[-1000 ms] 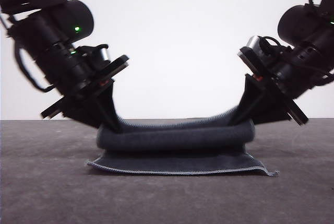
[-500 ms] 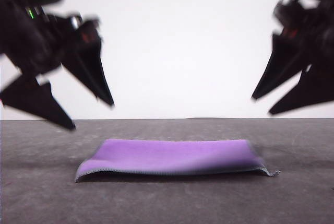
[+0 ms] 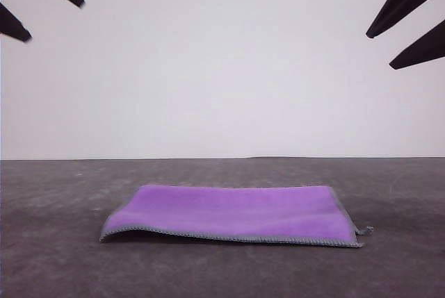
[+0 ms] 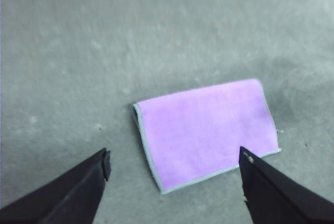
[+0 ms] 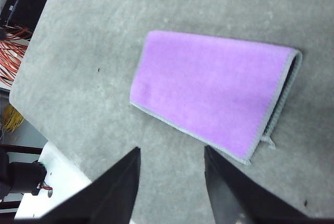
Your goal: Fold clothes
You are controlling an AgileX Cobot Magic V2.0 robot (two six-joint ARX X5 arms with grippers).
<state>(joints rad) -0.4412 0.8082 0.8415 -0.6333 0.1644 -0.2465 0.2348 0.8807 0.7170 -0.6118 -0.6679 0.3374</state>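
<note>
On the grey table [image 3: 62, 263] we see the folded purple soft cloth with grey stitched edging [image 3: 236, 212], both the left gripper [image 4: 175, 164] and the right gripper [image 5: 172, 156] spread apart and empty; its unpinned near-left corner sits slightly raised and might spring open.

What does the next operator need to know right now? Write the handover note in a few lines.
Left gripper: open, empty, raised well above the table.
Right gripper: open, empty, also raised clear.
Cloth: lies flat on the grey table, folded over once into a rectangle, purple face up, grey stitched edging showing along the near edge. Nothing touches it.
Done: one fold is in place and looks tidy.
Left: probably a second fold across the long side, if a smaller packet is wanted; otherwise the job may be finished.
</note>
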